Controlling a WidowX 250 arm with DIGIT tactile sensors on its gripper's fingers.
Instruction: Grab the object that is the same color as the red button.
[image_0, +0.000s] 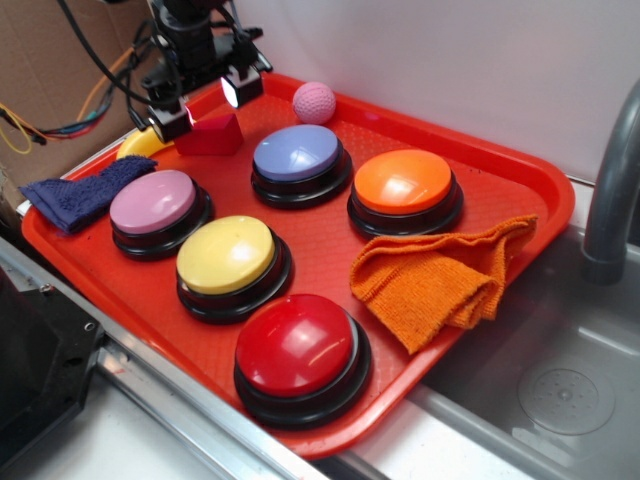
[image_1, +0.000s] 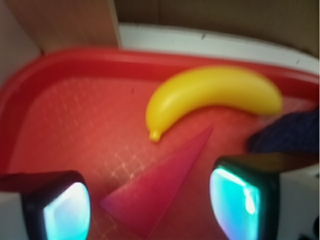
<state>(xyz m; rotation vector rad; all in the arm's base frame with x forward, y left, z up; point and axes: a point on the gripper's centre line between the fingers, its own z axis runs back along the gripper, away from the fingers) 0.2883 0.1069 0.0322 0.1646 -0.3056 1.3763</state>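
Red wedge block (image_0: 211, 135) lies at the tray's (image_0: 520, 170) far left corner, w/ gripper (image_0: 207, 105) spread wide right above it, pads (image_1: 67, 210) either side, holding nothing; prob. not touching, wrist view blurry. Toy banana (image_1: 210, 95) just beyond. Red button (image_0: 300, 345) near front edge.

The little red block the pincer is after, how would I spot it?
Find the red tray, then its far left corner under the pincer. The red wedge block sits between the yellow banana and the pink ball, flat-faced where both are rounded.
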